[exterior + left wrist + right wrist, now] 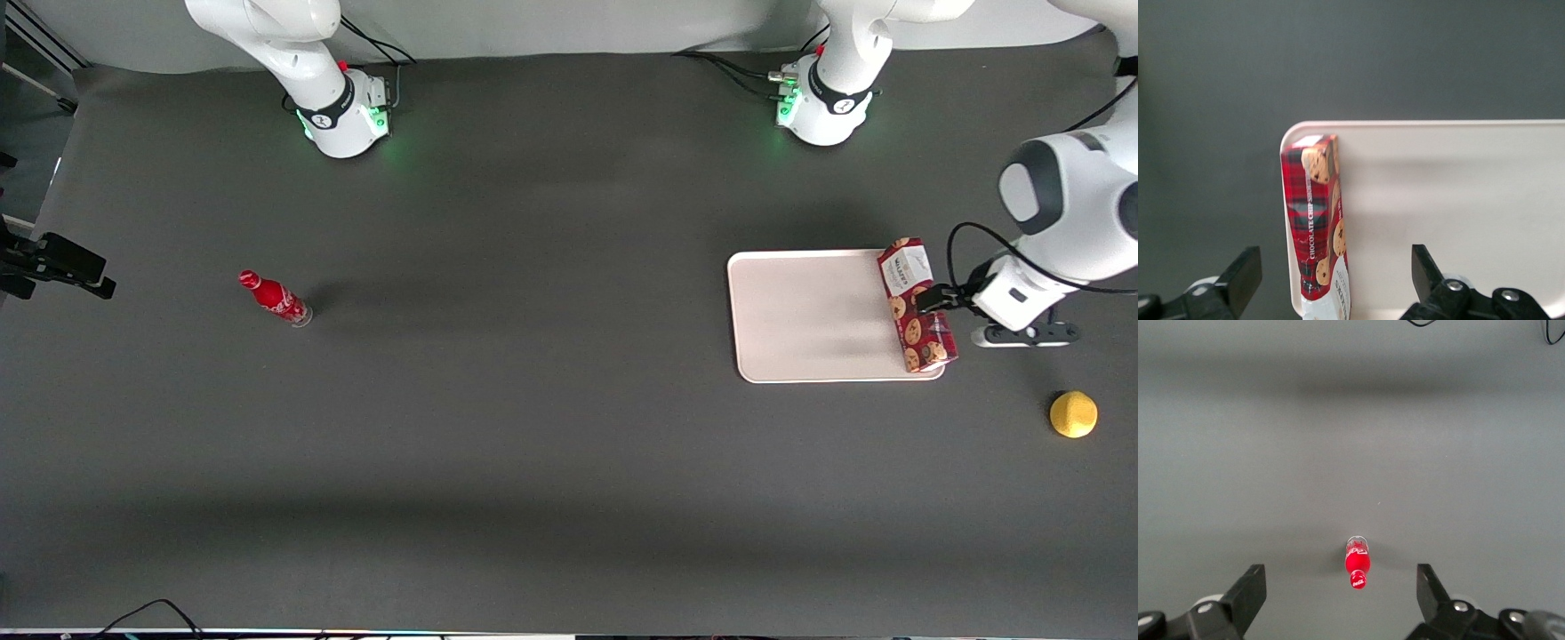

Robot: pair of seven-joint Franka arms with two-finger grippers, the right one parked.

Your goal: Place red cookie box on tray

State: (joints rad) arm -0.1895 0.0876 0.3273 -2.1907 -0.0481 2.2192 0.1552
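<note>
Desk [533, 427] cloth, dark grey, carries everything. Next in size comes the tray [809, 316], pale and low-rimmed, lying toward the working arm's end. On it, along the edge nearest that arm, lies the red cookie box [916, 307], its length running with the rim and its white-label end farther from the front camera. In the wrist view the box [1317, 227] lies just inside the tray's rim [1425, 124], flush with the rounded corner, and may overlap the edge slightly.

The end effector [932, 298] sits over the middle of the box, and the wrist view shows its fingers [1238, 277] spread wide, apart from the carton on both sides. Placing looks done and the box is already let go; the open gripper is lifted clear of it and moving away.

Most of the tray is bare toward the parked arm's end. A yellow fruit [1073, 414] lies near, closer to the front camera, and a small red bottle [274, 298] stands well apart.
</note>
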